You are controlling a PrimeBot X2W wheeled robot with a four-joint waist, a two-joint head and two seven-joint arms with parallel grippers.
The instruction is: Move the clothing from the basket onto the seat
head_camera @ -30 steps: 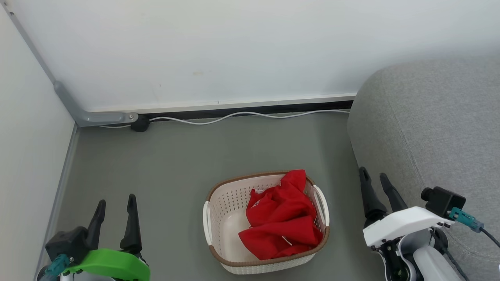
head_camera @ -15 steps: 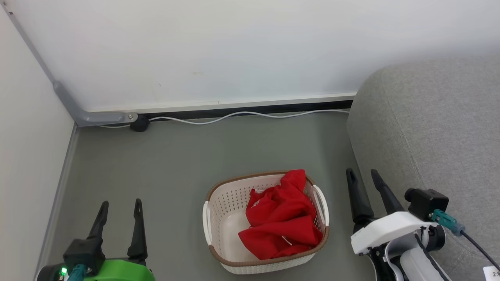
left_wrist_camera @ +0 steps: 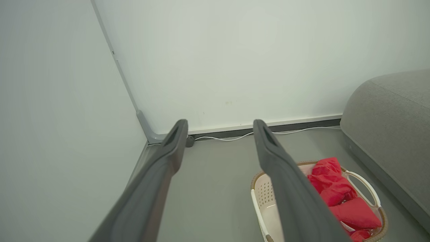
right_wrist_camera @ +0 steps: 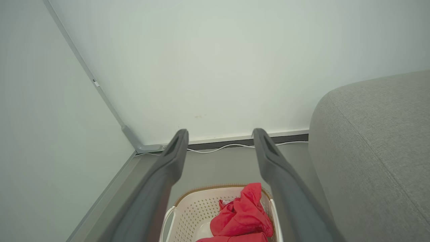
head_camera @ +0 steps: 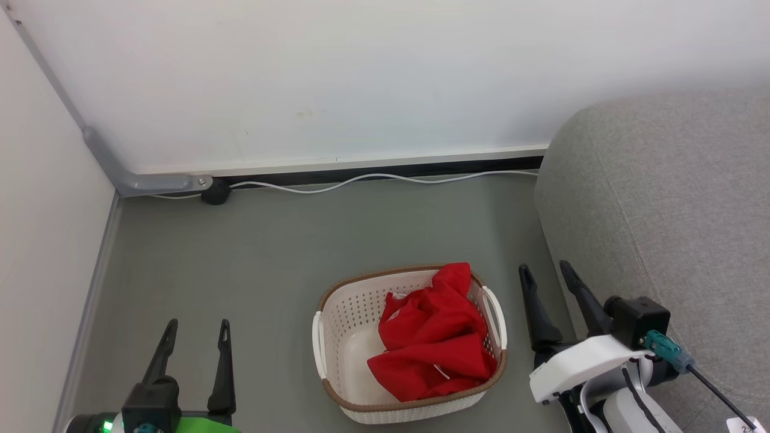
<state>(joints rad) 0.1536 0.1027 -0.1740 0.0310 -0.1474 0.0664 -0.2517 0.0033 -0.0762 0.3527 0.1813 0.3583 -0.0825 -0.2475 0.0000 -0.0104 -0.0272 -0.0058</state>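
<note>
Crumpled bright red clothing (head_camera: 436, 337) fills the right half of the cream-white basket (head_camera: 337, 313), which stands on the grey floor. The same clothing (left_wrist_camera: 339, 198) (right_wrist_camera: 243, 215) lies in the basket (left_wrist_camera: 265, 195) (right_wrist_camera: 201, 205) in both wrist views. The grey seat (head_camera: 662, 210) (left_wrist_camera: 386, 111) (right_wrist_camera: 373, 141) rises at the right. My left gripper (head_camera: 197, 328) (left_wrist_camera: 218, 126) is open and empty, well left of the basket. My right gripper (head_camera: 544, 270) (right_wrist_camera: 220, 134) is open and empty, between the basket's right handle and the seat.
A white cable (head_camera: 373, 178) and a dark plug (head_camera: 215, 191) run along the skirting at the back wall. A grey corner bracket (head_camera: 144, 180) sits where the left wall (head_camera: 42, 252) meets it. Bare grey floor (head_camera: 271, 240) lies between basket and wall.
My left gripper has slid right and sunk lower in the head view. My right gripper has moved left, closer to the basket. Basket and clothing have not moved.
</note>
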